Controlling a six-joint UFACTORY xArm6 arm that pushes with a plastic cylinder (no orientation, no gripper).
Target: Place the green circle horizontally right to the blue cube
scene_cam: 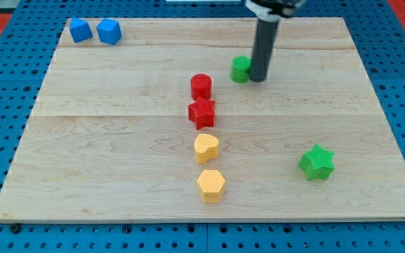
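Yellow hexagon (211, 185) nearest; my tip (258, 79) against green circle's (240, 69) right.

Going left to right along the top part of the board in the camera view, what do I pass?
Blue angular block → blue cube → red cylinder → green circle → my tip, touching the green circle's right side.
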